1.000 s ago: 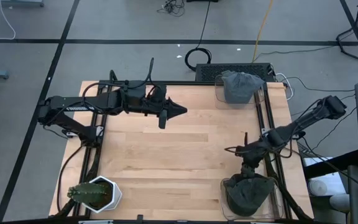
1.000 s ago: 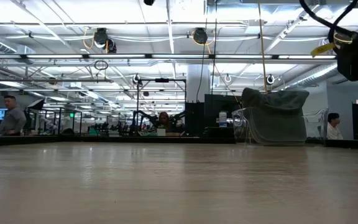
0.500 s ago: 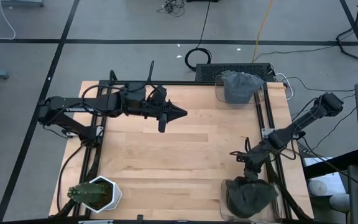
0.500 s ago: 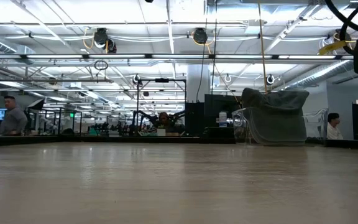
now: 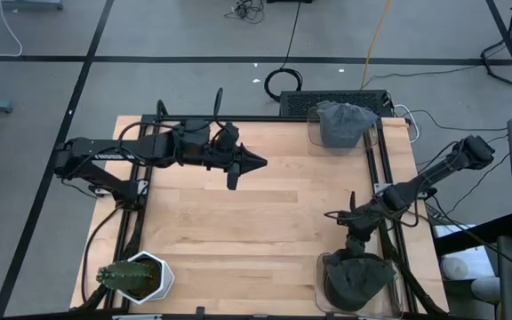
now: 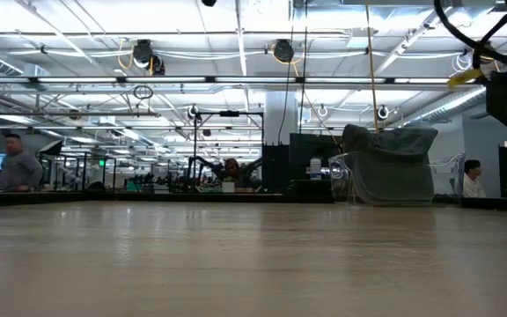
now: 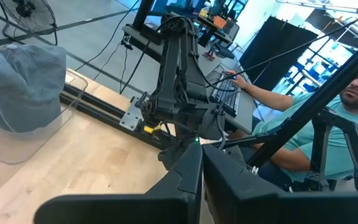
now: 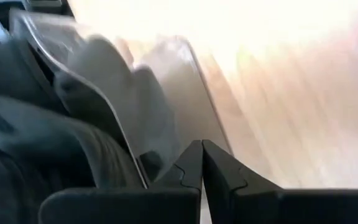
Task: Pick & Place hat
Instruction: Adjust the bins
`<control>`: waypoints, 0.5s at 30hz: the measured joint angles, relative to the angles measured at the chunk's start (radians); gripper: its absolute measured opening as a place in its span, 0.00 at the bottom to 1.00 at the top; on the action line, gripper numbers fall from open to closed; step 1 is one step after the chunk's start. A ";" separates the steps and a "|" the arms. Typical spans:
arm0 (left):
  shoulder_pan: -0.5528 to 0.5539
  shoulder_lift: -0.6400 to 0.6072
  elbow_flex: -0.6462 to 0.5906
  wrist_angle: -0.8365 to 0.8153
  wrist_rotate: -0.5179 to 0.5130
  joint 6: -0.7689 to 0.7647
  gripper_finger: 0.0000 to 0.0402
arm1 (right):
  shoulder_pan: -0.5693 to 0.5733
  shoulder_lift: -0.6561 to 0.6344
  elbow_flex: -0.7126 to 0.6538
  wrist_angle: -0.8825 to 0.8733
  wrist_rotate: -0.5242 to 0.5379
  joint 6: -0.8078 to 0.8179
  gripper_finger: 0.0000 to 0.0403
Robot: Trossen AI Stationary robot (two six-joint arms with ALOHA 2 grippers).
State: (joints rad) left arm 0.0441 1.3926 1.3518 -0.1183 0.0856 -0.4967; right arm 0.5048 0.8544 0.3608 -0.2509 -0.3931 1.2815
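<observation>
The dark grey hat point(image 5: 356, 281) sits slumped in the clear holder point(image 5: 396, 286) at the table's near right corner, directly below the right gripper point(image 5: 356, 252), whose fingers are pressed together and empty. That arm is far nearer; the left gripper point(image 5: 254, 161), also closed, waits mid-table. Bare wood lies open leftward; a second hat point(image 5: 340, 124) occupies the far bin

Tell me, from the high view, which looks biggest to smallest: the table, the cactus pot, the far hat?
1. Table, by far the largest.
2. Far hat and cactus pot look about the same size; I can't rank them.
</observation>
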 joint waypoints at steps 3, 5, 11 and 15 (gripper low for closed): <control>0.000 0.000 0.000 -0.008 0.000 -0.001 0.05 | -0.032 0.000 0.016 -0.001 0.035 -0.039 0.00; 0.000 0.000 0.000 -0.015 0.000 -0.001 0.05 | -0.057 0.000 0.031 0.010 0.052 -0.065 0.00; 0.000 0.000 0.000 -0.014 0.000 0.006 0.05 | -0.093 0.027 0.038 0.137 0.022 -0.082 0.00; 0.000 0.000 0.000 -0.014 -0.001 0.006 0.05 | -0.091 0.083 0.038 0.203 -0.029 -0.097 0.00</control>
State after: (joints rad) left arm 0.0441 1.3930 1.3518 -0.1326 0.0844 -0.4904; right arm 0.4141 0.9377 0.3988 -0.0477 -0.4221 1.1849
